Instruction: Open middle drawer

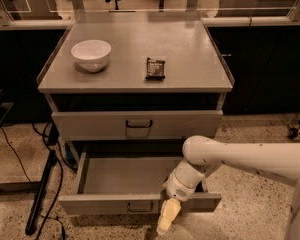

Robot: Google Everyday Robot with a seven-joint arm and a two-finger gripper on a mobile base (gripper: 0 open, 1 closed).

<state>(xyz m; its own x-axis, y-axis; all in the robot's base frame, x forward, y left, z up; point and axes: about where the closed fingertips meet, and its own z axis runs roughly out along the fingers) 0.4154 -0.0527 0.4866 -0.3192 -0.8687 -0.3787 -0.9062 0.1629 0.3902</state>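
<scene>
— Where does the arm [250, 159] end?
— It runs off the right edge, and it covers the right end of the middle drawer [110, 204].
— The claw [163, 226]?
— Low before that drawer's front, by the bottom edge.
— The packet [155, 68] on the worktop [190, 49]?
— Its print is too small to read.

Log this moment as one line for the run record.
task: open middle drawer | grey metal middle drawer: pulled out | pincer: low, in front of the drawer's front panel, right of centre | status: drawer open
</scene>
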